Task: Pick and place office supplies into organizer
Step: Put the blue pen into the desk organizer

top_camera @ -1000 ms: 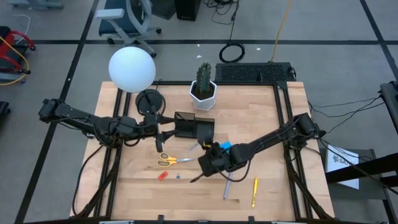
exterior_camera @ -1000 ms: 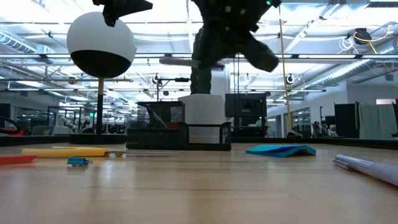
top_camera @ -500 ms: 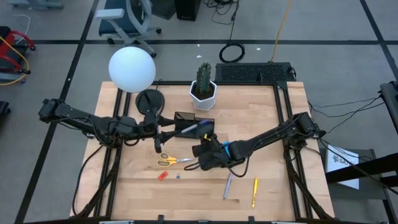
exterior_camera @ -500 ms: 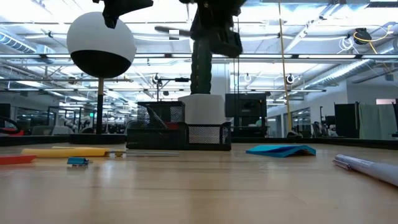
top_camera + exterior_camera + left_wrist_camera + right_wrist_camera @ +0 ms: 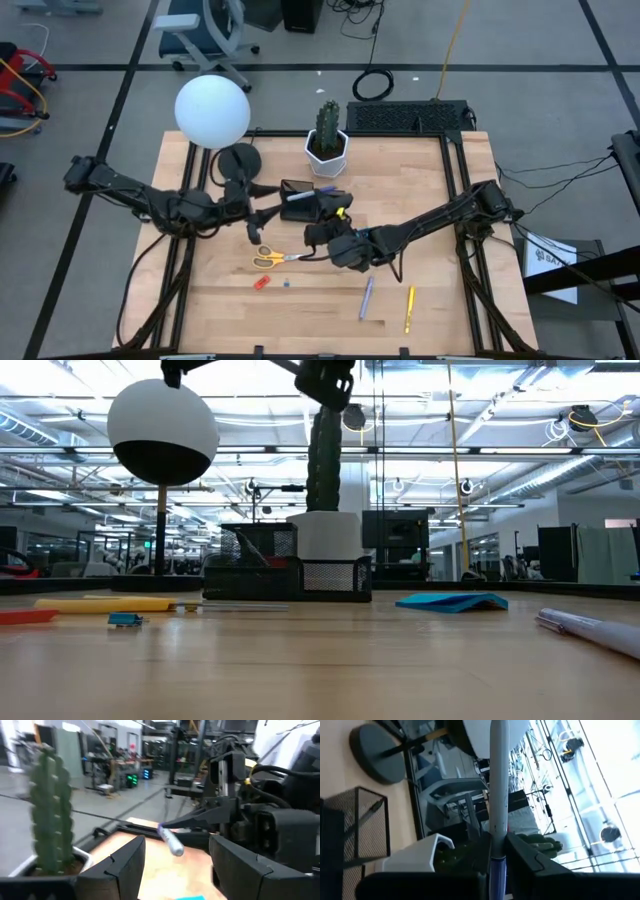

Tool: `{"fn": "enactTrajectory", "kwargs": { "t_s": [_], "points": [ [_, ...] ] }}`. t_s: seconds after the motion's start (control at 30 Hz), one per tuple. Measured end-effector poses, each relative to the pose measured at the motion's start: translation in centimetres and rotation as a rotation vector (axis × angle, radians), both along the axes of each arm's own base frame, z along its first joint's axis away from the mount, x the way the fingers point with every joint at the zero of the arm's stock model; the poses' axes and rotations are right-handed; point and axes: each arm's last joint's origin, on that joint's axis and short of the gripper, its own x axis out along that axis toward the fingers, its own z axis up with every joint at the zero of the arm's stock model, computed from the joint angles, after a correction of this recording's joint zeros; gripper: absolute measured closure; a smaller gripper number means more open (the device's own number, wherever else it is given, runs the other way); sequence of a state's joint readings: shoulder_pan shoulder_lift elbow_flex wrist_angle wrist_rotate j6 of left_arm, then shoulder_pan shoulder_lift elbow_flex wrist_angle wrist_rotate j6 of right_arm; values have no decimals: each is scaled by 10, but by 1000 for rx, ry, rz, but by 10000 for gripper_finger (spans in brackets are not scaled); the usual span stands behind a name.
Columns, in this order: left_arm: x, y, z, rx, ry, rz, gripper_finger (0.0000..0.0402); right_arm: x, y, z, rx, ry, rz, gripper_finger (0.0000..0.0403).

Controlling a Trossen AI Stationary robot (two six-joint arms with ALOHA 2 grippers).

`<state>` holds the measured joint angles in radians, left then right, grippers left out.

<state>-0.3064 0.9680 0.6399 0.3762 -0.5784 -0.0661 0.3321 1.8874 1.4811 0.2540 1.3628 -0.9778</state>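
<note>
My right gripper (image 5: pixel 322 203) is shut on a grey pen (image 5: pixel 498 780) with a purple end and holds it level above the black mesh organizer (image 5: pixel 312 203). The left wrist view shows the pen's free end (image 5: pixel 171 841) sticking out ahead of that gripper. My left gripper (image 5: pixel 258 215) stands open just left of the organizer, holding nothing. On the table lie yellow-handled scissors (image 5: pixel 270 259), a red-orange piece (image 5: pixel 261 283), a purple pen (image 5: pixel 366 297) and a yellow pen (image 5: pixel 409 308). The blue sticky-note pad (image 5: pixel 452 601) shows in the low view. My right gripper pinches the pen between its two fingers near the purple end (image 5: pixel 497 862). The fingers point level toward the table's left, and the pen runs along them and sticks out ahead. It is lifted clear, above the organizer.
A white globe lamp (image 5: pixel 212 110) with a round black base (image 5: pixel 240 160) stands far left of the organizer. A cactus in a white pot (image 5: pixel 327 143) is just behind it, a black keyboard (image 5: pixel 410 117) at the far edge. Bare wood lies along the near side.
My right gripper has risen and gone toward the far edge, from the table's middle to above the organizer. Its wrist has tipped up from slanting down to level and rolled. The pen has gone with it, lifted from slanting down to level.
</note>
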Motion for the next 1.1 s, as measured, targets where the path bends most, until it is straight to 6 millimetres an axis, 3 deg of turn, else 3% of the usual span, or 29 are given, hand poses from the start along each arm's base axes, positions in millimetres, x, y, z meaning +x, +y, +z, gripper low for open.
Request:
{"fn": "enactTrajectory", "kwargs": {
  "t_s": [0.43,0.6,0.8,1.1],
  "points": [
    [-7,-13,5,136,-27,60,176,-3,-11,17,127,-229,-4,377],
    [-13,-12,-12,151,-176,82,176,-3,-16,25,233,-343,88,377],
    [-22,-8,-30,202,-303,100,176,1,-22,21,329,-386,201,377],
    [-1,-14,-31,243,-284,60,176,5,-32,20,370,-412,239,377]
  ]
}}
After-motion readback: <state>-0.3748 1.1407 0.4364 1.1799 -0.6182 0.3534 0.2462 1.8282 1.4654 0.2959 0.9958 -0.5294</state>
